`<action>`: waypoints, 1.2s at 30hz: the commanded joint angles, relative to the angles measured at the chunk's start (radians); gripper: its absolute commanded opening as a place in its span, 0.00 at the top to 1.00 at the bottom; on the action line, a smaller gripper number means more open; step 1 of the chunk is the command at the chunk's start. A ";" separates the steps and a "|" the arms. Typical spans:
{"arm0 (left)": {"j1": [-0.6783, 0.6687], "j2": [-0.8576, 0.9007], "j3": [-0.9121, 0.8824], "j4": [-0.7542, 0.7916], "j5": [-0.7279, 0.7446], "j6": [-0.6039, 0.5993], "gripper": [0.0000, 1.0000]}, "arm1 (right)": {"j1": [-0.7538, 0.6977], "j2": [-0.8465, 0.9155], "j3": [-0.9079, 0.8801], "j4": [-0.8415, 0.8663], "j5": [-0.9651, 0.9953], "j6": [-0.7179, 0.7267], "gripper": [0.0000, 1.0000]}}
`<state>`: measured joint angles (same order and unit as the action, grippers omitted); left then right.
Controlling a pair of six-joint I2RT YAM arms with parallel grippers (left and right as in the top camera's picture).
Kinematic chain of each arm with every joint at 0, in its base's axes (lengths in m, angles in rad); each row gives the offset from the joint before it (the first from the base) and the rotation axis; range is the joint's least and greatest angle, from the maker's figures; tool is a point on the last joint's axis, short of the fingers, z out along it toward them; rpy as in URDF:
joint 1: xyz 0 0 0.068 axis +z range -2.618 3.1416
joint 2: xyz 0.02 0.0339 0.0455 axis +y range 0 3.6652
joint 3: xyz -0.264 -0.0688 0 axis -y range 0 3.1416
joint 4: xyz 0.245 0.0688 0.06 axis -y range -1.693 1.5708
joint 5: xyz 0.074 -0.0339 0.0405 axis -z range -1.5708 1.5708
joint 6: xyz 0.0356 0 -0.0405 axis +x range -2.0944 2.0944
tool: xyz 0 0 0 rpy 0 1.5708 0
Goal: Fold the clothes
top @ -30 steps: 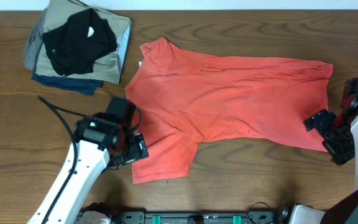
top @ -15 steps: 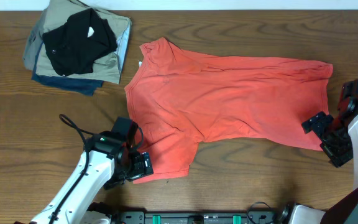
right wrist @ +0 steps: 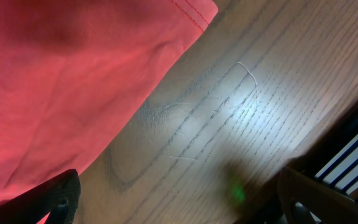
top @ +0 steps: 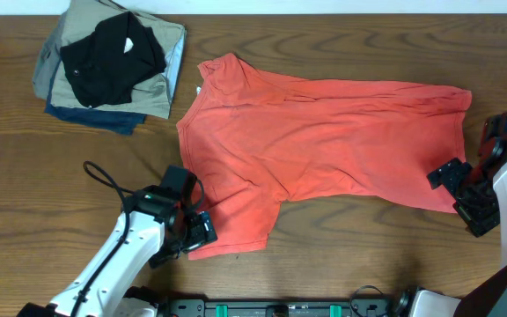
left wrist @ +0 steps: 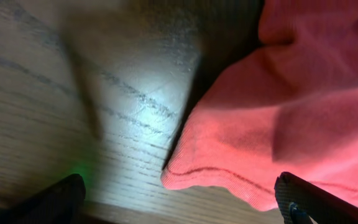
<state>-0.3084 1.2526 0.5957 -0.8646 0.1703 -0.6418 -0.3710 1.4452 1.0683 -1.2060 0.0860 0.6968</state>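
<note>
Dark wood worktop (top: 341,264) carries the coral-red T-shirt (top: 324,141), spread flat, collar to the left, hem to the right. At the near sleeve corner sits the left gripper (top: 199,234), jaws spread wide, sleeve hem between them, nothing pinched. At the near hem corner, the right gripper (top: 456,192) is likewise wide, straddling the cloth edge. Far left, apart from the shirt: stack of folded garments (top: 113,70).

You see the T-shirt (top: 324,141) in plain coral-red, and its hem stitching has the same colour. The table (top: 324,255) is dark brown with wavy wood grain. In the pile, the black garment (top: 108,57) lies over the khaki garment (top: 152,99), the light blue garment (top: 177,66) and the navy garment (top: 86,116). The left gripper (top: 201,232) and the right gripper (top: 453,191) are black.
</note>
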 commanded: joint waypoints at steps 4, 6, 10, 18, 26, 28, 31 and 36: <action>0.006 0.029 -0.010 0.012 -0.021 -0.099 0.02 | 0.002 -0.003 -0.005 0.002 0.014 0.013 0.01; 0.006 0.034 -0.016 0.015 -0.021 -0.138 0.02 | 0.002 -0.003 -0.005 0.001 0.014 0.012 0.01; 0.006 0.036 -0.032 0.027 -0.021 -0.180 0.02 | 0.002 -0.003 -0.005 -0.001 0.014 0.005 0.01; 0.006 0.036 -0.076 0.058 -0.017 -0.288 0.02 | 0.002 -0.003 -0.005 -0.001 0.014 0.001 0.01; 0.006 0.036 -0.109 0.112 0.014 -0.288 0.37 | 0.002 -0.003 -0.005 -0.002 0.014 0.002 0.01; 0.006 0.036 -0.113 0.119 0.014 -0.288 0.47 | 0.002 -0.003 -0.005 -0.002 0.014 0.002 0.01; 0.006 0.036 -0.121 0.130 0.014 -0.288 0.76 | 0.002 -0.003 -0.005 -0.002 0.014 0.002 0.01; 0.006 0.036 -0.122 0.130 0.018 -0.288 0.94 | 0.002 -0.004 -0.005 -0.015 0.015 0.030 0.01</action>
<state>-0.3084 1.2812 0.5003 -0.7292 0.2073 -0.9234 -0.3710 1.4456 1.0672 -1.2140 0.0860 0.6987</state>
